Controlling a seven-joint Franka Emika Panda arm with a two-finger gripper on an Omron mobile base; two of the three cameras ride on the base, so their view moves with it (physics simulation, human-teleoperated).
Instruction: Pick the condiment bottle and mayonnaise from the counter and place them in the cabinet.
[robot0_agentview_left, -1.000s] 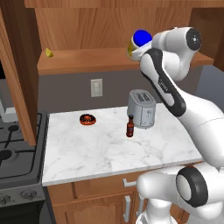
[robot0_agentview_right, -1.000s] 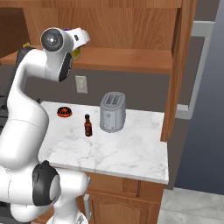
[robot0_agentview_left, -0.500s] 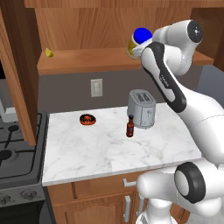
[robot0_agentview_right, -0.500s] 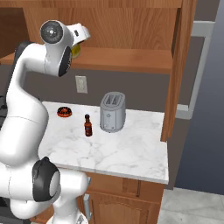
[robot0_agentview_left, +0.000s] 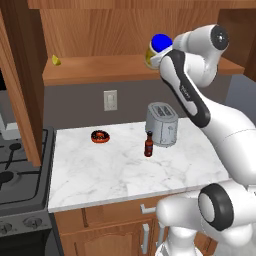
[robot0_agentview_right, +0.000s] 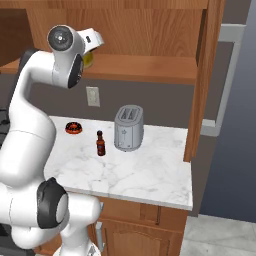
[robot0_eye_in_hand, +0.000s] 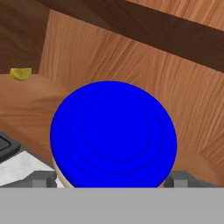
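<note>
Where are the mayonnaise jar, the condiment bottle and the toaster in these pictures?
mayonnaise jar (robot0_eye_in_hand: 113, 133): hand view, centre of its blue lid.
condiment bottle (robot0_agentview_left: 148, 146): left base view, middle of its dark body, on the counter.
toaster (robot0_agentview_right: 128, 129): right base view, front face of its grey body.

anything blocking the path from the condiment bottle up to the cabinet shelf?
Nothing visible. The condiment bottle stands on the counter just beside the toaster. At the cabinet shelf above are the mayonnaise, held in the gripper, and a small yellow piece far left; bare board between.
</note>
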